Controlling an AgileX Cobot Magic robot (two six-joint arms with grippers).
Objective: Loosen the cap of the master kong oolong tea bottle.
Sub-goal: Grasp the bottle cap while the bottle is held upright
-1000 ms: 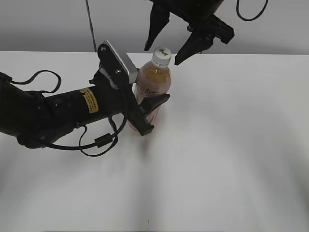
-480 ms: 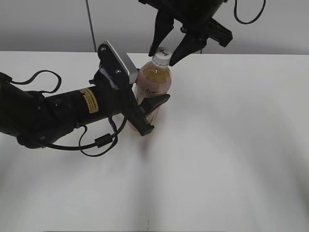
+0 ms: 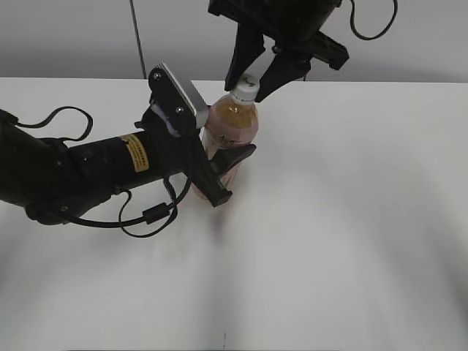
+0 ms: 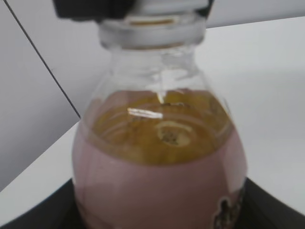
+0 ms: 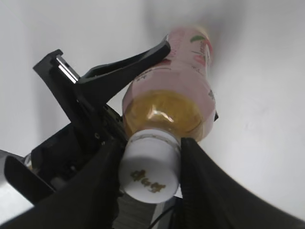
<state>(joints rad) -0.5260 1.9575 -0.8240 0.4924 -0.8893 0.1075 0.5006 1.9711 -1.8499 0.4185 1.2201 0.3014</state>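
Note:
The master kong oolong tea bottle [image 3: 232, 128] is held tilted over the white table, amber tea above a pink label. My left gripper [image 3: 230, 172] is shut on its body; its dark fingers [image 4: 271, 207] flank the bottle [image 4: 159, 162] in the left wrist view. My right gripper [image 3: 248, 86] reaches down from above and is shut on the white cap [image 3: 246, 91]. In the right wrist view both black fingers [image 5: 90, 191] press the sides of the cap [image 5: 150, 174], whose dark logo faces the camera, with the bottle [image 5: 171, 95] below it.
The white table [image 3: 351, 219] extends to the right and front of the bottle. The left arm with its loose black cable [image 3: 150, 216] lies across the table's left side. A grey wall stands behind.
My right gripper has come down from above the bottle and its wide-open fingers have closed on the cap. The left gripper and bottle have stayed put.

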